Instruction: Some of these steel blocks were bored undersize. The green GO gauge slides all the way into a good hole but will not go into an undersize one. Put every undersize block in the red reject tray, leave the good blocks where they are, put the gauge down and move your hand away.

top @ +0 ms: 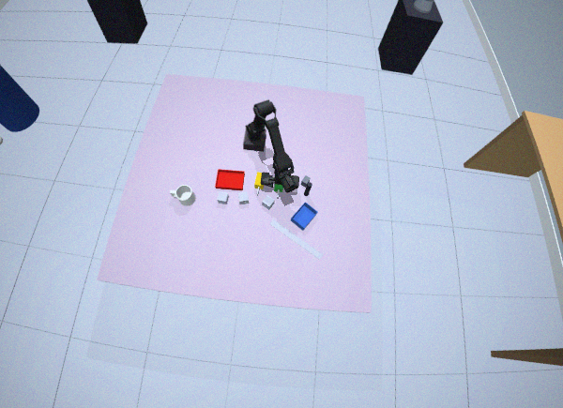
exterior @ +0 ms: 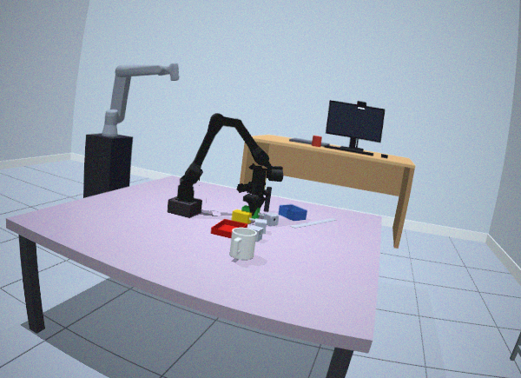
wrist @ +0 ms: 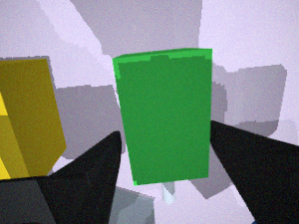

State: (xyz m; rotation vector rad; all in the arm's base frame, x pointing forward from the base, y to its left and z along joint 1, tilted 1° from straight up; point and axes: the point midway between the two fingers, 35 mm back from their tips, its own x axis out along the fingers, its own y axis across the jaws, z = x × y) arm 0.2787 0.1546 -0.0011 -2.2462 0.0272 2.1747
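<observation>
The green gauge [top: 278,188] [exterior: 247,210] [wrist: 166,105] lies on the table, its pale pin [wrist: 168,192] showing in the wrist view. My gripper [wrist: 163,131] is open, with a fingertip on each side of the green handle; the right one looks very close to it. Three grey steel blocks stand in a row: the left block [top: 222,198] [exterior: 257,233], the middle block [top: 243,199] [exterior: 260,225] and the right block [top: 267,203] [exterior: 272,219]. A fourth block [top: 306,180] is right of the gripper. The red tray [top: 229,188] [exterior: 219,232] is empty.
A yellow gauge [top: 258,180] [exterior: 240,215] [wrist: 32,119] lies close left of the gripper. A black upright peg [top: 307,188] [exterior: 267,199] stands on its right. A blue tray [top: 296,224] [exterior: 292,213], a pale strip [top: 296,239] [exterior: 313,223] and a white mug [top: 184,195] [exterior: 243,245] are farther out.
</observation>
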